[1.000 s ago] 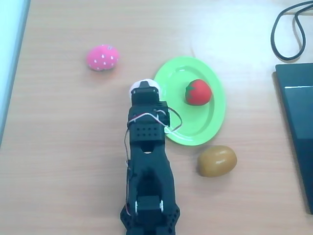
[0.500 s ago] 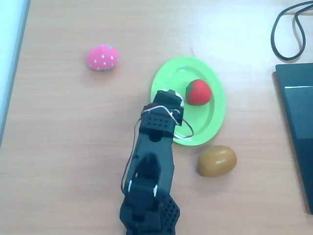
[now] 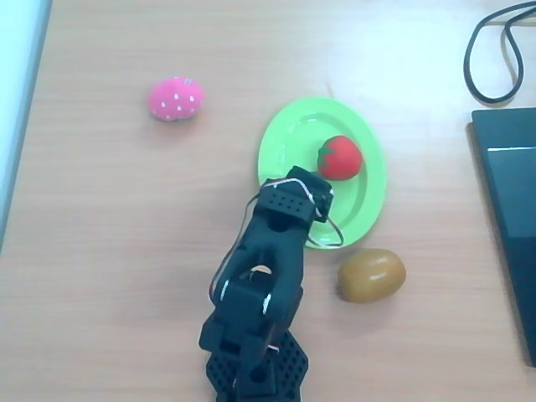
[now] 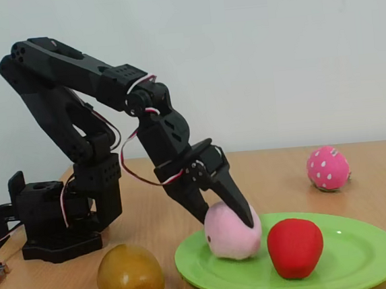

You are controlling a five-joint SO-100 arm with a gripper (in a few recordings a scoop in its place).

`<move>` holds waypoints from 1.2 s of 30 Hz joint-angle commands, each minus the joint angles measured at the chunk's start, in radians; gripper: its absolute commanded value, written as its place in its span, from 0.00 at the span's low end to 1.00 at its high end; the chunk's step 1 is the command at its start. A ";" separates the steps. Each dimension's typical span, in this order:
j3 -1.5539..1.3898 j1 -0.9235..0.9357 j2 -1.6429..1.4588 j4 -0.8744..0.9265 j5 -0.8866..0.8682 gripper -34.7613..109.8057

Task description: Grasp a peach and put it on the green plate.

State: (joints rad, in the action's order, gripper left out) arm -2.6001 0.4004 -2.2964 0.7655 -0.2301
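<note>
In the fixed view the pale pink peach (image 4: 232, 236) rests on the left part of the lime-green plate (image 4: 364, 251). My black gripper (image 4: 225, 219) is part open around it, one finger across its front top and the other behind its left side. In the overhead view the gripper (image 3: 303, 178) reaches from below over the green plate (image 3: 293, 134), and the peach is hidden under it. A red strawberry (image 3: 339, 157) (image 4: 295, 247) lies on the plate just right of the gripper.
A hot-pink strawberry with white dots (image 3: 176, 99) (image 4: 327, 168) lies off the plate, at upper left in the overhead view. An olive-brown fruit (image 3: 371, 275) (image 4: 130, 277) sits beside the plate. A dark laptop (image 3: 509, 218) and a black cable (image 3: 494, 50) occupy the right edge.
My gripper has swung right with the peach, from beside the plate's left rim to over the plate, and come close to the red strawberry.
</note>
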 commanded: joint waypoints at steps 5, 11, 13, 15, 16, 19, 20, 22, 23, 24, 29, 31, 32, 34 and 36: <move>0.012 0.018 0.031 -0.023 -0.018 0.42; -0.023 0.017 -0.005 -0.023 -0.002 0.46; -0.034 0.017 -0.021 -0.023 0.008 0.47; -0.041 0.017 -0.032 -0.023 0.014 0.49; -0.041 0.015 -0.035 -0.023 0.017 0.49; -0.043 0.014 -0.052 -0.020 0.021 0.50; -0.043 0.012 -0.057 -0.020 0.021 0.51; -0.043 0.008 -0.069 -0.018 0.021 0.51; -0.043 0.003 -0.077 -0.014 0.021 0.52; -0.043 -0.002 -0.083 -0.008 0.020 0.52; -0.043 -0.046 -0.147 0.023 0.020 0.52; -0.043 -0.075 -0.184 0.040 0.023 0.52; -0.043 -0.091 -0.204 0.046 0.025 0.52; -0.043 -0.118 -0.244 0.063 0.026 0.52; -0.043 -0.147 -0.287 0.078 0.029 0.52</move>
State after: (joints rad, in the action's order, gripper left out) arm -2.6400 0.2777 -2.5173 0.8115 -0.1948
